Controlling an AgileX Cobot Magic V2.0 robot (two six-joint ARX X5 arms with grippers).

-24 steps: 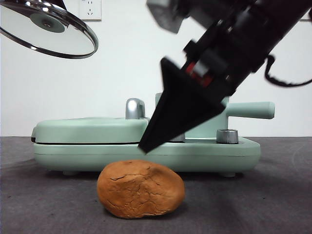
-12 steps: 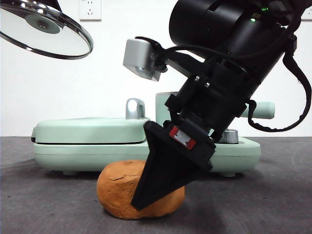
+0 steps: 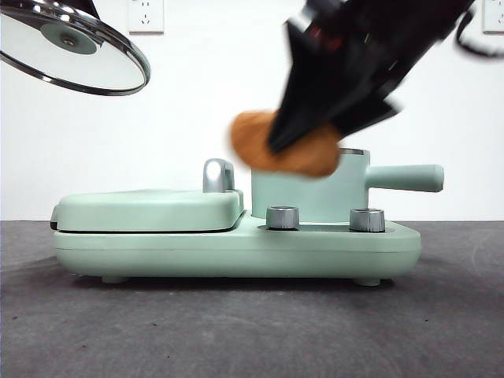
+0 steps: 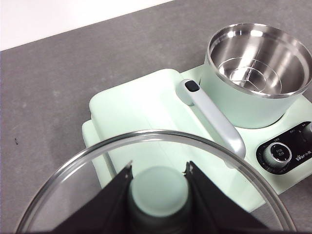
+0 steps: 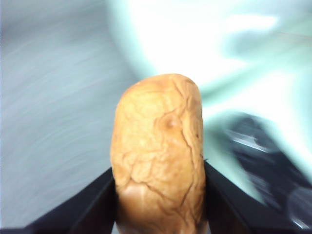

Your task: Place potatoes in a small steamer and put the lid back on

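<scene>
My right gripper is shut on the orange-brown potato and holds it in the air in front of the small mint-green steamer, about level with its rim; the picture is blurred by motion. The right wrist view shows the potato clamped between my two jaws. My left gripper is shut on the mint-green knob of the glass lid and holds it high at the left. The steamer stands open, its steel inside bare.
The steamer sits on a mint-green cooker base with two chrome dials and a flat griddle cover with a chrome handle. The steamer's long side handle points right. Grey table cloth lies in front.
My right gripper closed on the potato on the cloth and has lifted it up to the height of the steamer's rim. The left gripper with the lid has barely moved.
</scene>
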